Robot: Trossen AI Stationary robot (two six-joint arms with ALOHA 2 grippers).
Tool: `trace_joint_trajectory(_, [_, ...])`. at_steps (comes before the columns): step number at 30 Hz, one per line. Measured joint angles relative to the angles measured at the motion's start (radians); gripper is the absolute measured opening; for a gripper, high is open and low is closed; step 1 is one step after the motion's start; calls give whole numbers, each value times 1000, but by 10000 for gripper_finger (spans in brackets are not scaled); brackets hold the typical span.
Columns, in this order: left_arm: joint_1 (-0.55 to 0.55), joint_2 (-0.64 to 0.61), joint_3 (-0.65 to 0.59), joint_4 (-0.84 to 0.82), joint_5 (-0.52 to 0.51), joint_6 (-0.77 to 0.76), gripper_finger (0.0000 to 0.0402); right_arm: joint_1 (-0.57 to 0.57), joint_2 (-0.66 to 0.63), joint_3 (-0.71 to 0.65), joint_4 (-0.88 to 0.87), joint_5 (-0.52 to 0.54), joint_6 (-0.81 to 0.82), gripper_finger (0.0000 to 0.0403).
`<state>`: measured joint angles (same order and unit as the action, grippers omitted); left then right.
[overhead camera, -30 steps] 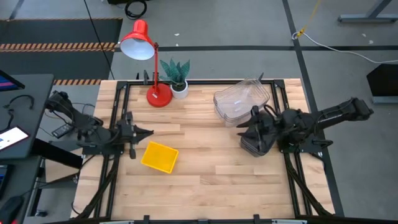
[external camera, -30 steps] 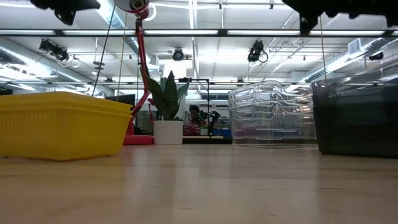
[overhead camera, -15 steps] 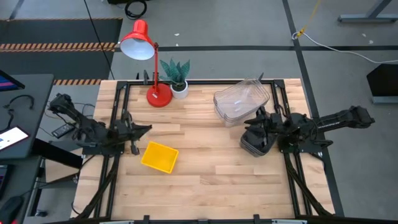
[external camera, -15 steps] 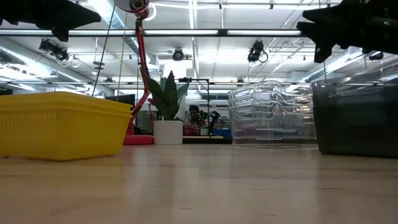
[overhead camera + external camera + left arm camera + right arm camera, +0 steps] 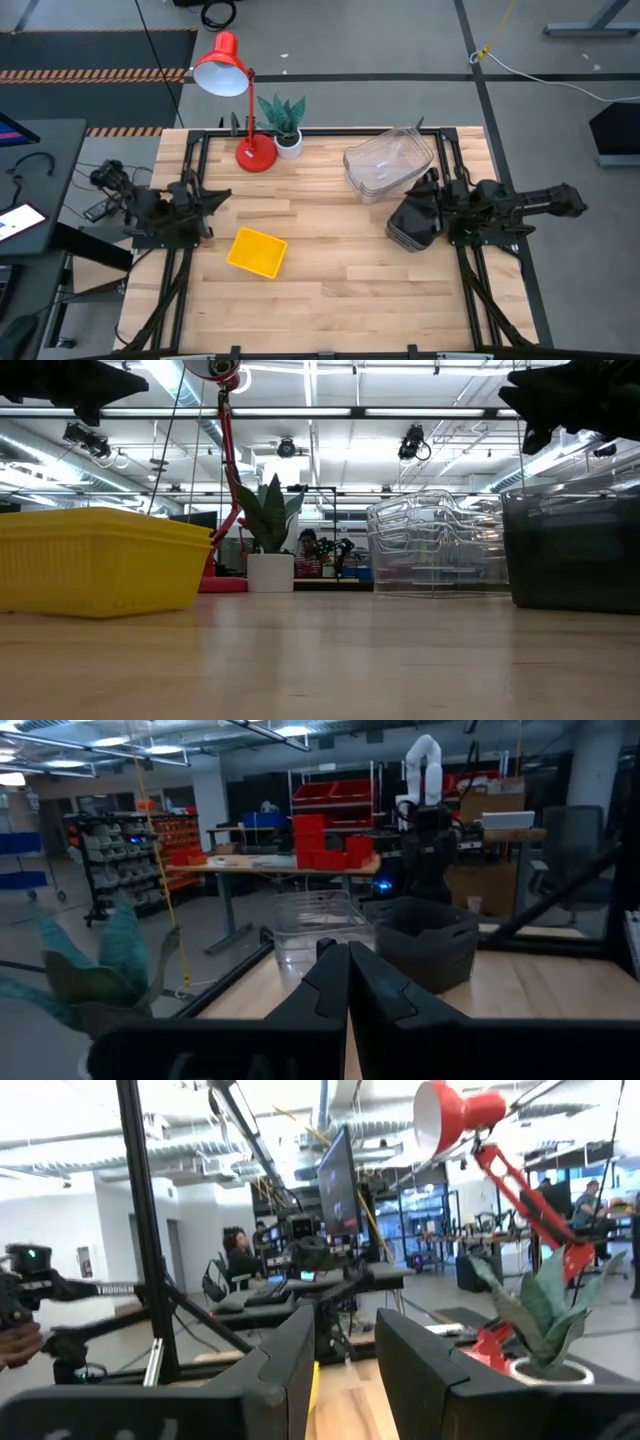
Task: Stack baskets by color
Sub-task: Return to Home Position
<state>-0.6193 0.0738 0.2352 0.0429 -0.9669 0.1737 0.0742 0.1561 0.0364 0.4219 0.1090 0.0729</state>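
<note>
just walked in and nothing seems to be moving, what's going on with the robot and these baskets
The baskets sit sorted by colour on the table: a yellow stack near the front left, a clear stack at the back right, and a dark grey stack just in front of it. Neither arm holds anything. The left hand is shut at the table's left edge, and the right hand is open by the grey stack.
</note>
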Motion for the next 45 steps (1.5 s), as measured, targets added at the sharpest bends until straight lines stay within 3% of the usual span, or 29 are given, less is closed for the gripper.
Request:
trace_joint_trajectory(7, [0, -72, 0, -6, -22, 52, 7, 0, -157, 0, -130, 10, -14, 115])
trace_joint_trajectory(13, [0, -70, -62, 34, -15, 47, 7, 0, -151, -3, -183, 10, 24, 114])
trace_joint_trajectory(21, [0, -70, -222, 276, 42, 27, 7, 0, -144, -30, -173, -19, 56, 114])
trace_joint_trajectory(29, [4, -69, -226, 267, 58, 36, 7, 0, -144, -30, -163, -29, 12, 114])
trace_joint_trajectory(37, [129, -69, -226, 279, 47, 174, 7, -83, -144, -30, -162, 66, -41, 101])
trace_joint_trajectory(41, [215, -69, -226, 278, 111, 171, 7, -154, -144, -30, -153, 18, 1, 80])
trace_joint_trajectory(45, [281, -69, -226, 224, 253, 43, 7, -194, -143, -30, -187, -79, 81, 55])
